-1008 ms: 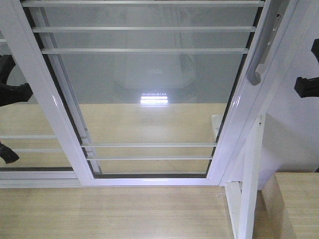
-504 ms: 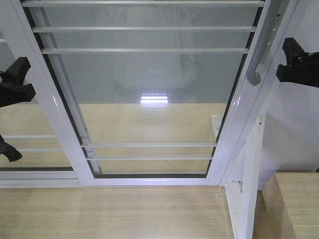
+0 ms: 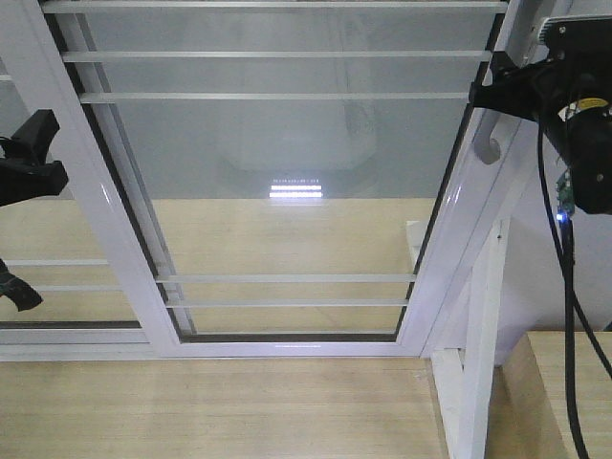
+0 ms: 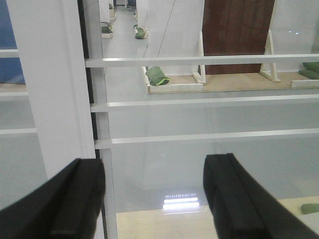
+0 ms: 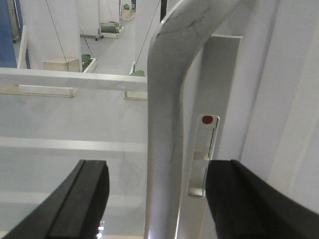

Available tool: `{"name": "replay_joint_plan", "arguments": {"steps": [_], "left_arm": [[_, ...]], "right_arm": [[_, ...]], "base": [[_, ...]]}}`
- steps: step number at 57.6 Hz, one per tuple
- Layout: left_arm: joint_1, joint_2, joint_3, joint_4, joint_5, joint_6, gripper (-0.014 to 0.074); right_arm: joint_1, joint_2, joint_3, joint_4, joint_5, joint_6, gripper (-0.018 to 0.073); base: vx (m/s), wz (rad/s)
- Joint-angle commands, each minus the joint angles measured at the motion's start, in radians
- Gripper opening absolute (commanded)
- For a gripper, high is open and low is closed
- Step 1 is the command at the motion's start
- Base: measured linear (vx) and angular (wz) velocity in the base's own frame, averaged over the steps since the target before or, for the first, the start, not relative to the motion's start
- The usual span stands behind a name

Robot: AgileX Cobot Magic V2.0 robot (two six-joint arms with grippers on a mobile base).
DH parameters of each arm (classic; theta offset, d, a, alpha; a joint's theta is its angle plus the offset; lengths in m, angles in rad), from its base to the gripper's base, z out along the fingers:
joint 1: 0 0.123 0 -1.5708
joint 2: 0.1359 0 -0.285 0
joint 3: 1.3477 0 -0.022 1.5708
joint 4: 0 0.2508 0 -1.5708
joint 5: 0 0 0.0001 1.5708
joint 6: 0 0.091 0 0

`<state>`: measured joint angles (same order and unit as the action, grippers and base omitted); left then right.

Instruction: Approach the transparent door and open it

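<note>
Front and wrist views at the door.

- **Door.** A clear glass panel in a glossy white frame fills the middle of the front view. Its bottom rail meets the wooden floor. Thin white bars cross the glass in one group near the top and another low down.
- **Second panel.** A second glass panel lies behind the door's left stile.
- **Post.** A white post stands at lower right, just beside the door's right stile.
- **Right gripper.** The right gripper is at the upper right, level with the handle. A black cable hangs below the arm. In the right wrist view its fingers are spread wide. One finger lies on each side of the grey handle, with a gap on both sides, so nothing is clasped.
- **Left gripper.** The left gripper is at the left edge of the front view, in front of the second panel. In the left wrist view it faces the glass beside the door's left stile, fingers apart and empty.
- **Latch.** A slim latch with a red dot sits on the frame just right of the handle.
</note>
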<state>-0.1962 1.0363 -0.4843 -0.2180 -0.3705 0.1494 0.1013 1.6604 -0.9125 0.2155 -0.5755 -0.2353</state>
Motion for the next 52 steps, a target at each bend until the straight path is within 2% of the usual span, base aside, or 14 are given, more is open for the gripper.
{"name": "replay_joint_plan", "arguments": {"steps": [1,16,24,29,35,41,46,52], "left_arm": [[-0.004,-0.012,-0.036,-0.002,-0.085,0.000,0.0545],[-0.004,-0.012,-0.036,-0.002,-0.085,0.000,0.0545],[-0.004,-0.012,-0.036,-0.002,-0.085,0.000,0.0545],[-0.004,-0.012,-0.036,-0.002,-0.085,0.000,0.0545],[-0.004,-0.012,-0.036,-0.002,-0.085,0.000,0.0545],[-0.004,-0.012,-0.035,-0.002,-0.085,0.000,0.0545],[-0.004,-0.012,-0.035,-0.002,-0.085,0.000,0.0545],[-0.004,-0.012,-0.035,-0.002,-0.085,0.000,0.0545]], "right_arm": [[-0.018,0.008,-0.093,-0.006,-0.093,-0.006,0.0474],[-0.042,0.102,-0.222,-0.011,-0.034,-0.005,0.0472],[-0.050,0.141,-0.271,-0.024,-0.004,-0.003,0.0442],[-0.050,0.142,-0.277,-0.050,0.020,-0.003,0.0365],[-0.037,0.136,-0.277,-0.095,0.054,-0.003,0.0207],[-0.014,0.130,-0.277,-0.132,0.072,-0.002,0.0097],[0.017,0.126,-0.277,-0.156,0.074,-0.002,0.0047],[0.050,0.125,-0.277,-0.175,0.061,-0.005,0.0046]], "base": [[0.00,0.00],[0.00,0.00],[0.00,0.00],[0.00,0.00],[0.00,0.00],[0.00,0.00],[0.00,0.00],[0.00,0.00]]}}
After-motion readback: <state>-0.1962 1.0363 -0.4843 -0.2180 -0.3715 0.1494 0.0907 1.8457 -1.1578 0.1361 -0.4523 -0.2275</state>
